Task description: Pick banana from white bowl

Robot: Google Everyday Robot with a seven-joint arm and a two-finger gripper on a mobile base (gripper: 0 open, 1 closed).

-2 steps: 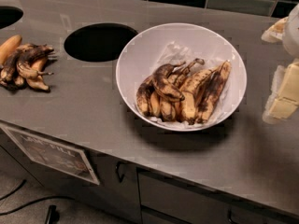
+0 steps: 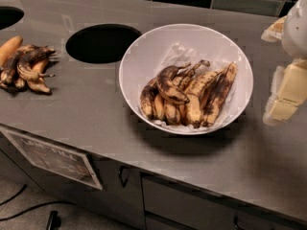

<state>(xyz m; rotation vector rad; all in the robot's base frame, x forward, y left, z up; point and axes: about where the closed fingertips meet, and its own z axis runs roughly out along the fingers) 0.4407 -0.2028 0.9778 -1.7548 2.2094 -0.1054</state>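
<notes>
The white bowl (image 2: pixel 144 56) stands on the grey counter, right of a round hole. Several spotted bananas lie in it on crumpled clear wrap. The banana (image 2: pixel 168 86), strongly curved and almost wholly brown-black, lies on top of the left part of the pile, with its stem pointing up and right. My gripper (image 2: pixel 266 75) is at the right edge of the view, just right of the bowl's rim and above the counter. Its two cream fingers (image 2: pixel 288 87) stand apart and hold nothing.
A round hole (image 2: pixel 101 43) opens in the counter left of the bowl, and part of another (image 2: pixel 7 16) shows at the far left. A separate bunch of dark bananas (image 2: pixel 26 68) with an orange one (image 2: pixel 8 48) lies at the left. The counter's front edge, with cabinet doors below, runs along the bottom.
</notes>
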